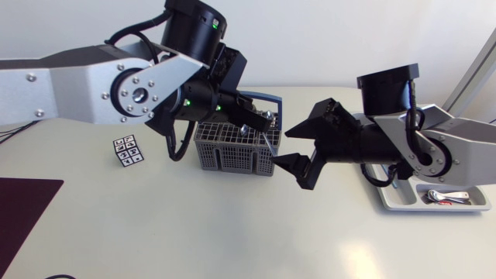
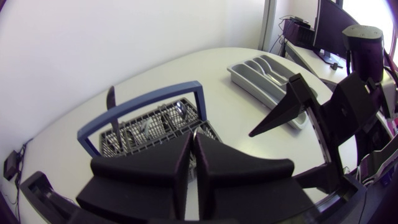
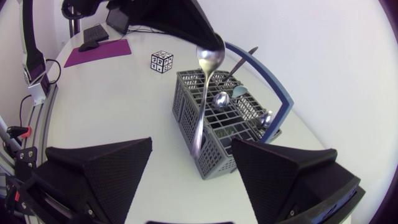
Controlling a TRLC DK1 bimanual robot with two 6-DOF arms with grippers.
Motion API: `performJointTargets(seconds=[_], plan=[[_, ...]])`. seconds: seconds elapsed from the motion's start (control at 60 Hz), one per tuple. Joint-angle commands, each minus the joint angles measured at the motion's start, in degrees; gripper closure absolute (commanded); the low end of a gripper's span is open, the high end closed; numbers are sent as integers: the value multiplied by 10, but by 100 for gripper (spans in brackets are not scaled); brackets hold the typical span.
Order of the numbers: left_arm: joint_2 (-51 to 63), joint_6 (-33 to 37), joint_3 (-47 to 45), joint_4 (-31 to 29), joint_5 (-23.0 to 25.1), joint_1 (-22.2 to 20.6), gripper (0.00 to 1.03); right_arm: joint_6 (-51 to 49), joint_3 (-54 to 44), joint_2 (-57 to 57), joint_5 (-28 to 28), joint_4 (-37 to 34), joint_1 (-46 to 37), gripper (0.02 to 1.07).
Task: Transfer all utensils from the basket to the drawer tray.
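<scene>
Over the middle of the bench's far edge, seen from above, stands the grey wire basket (image 1: 225,155) with its blue handle (image 1: 267,99). The left arm (image 1: 77,81) comes in from the left edge, and the left jaws hang above the basket's right end, pinching a spoon (image 1: 267,141). The right arm (image 1: 422,151) comes in from the right edge; the right jaws are spread wide, just beside the basket's right side. The drawer tray (image 1: 403,207) lies at the right edge with some cutlery (image 1: 448,195) in it. A patterned cube (image 1: 128,150) sits left of the basket, and a purple mat (image 1: 23,213) lies at the near left corner.

From the left wrist, the left jaws are pressed almost together with a thin silver edge of the spoon between their tips. The basket is just ahead of them, and a dark handle (image 2: 111,102) sticks up from its far compartment. The tray lies farther off, beyond one finger of the right jaws.

From the right wrist, the right jaws stand well apart. The spoon hangs ahead of them, bowl up and handle down in front of the basket wall. More utensils (image 3: 221,98) stand in the basket.
</scene>
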Motion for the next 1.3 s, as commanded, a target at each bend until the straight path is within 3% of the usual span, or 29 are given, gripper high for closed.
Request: performJointTargets(seconds=[0.0, 0.083, 0.283, 0.883, 1.017, 1.083, 1.283], plan=[[13, -33, 21, -9, 20, 3, 100, 23, 22, 22, 20, 14, 21, 22], [16, -44, 26, -20, 47, 7, 100, 28, 34, 35, 39, 27, 32, 23], [22, -69, 35, -42, 107, 31, 100, 32, 55, 70, 61, 50, 41, 41], [34, -69, 31, -33, 136, 49, 100, 37, 74, 97, 58, 57, 45, 99], [34, -70, 32, -32, 138, 48, 99, 37, 74, 96, 51, 52, 45, 101], [32, -70, 33, -32, 140, 49, 93, 37, 73, 95, 48, 48, 44, 101], [16, -67, 54, -29, 152, 49, 50, 35, 69, 83, 25, 20, 43, 101]])
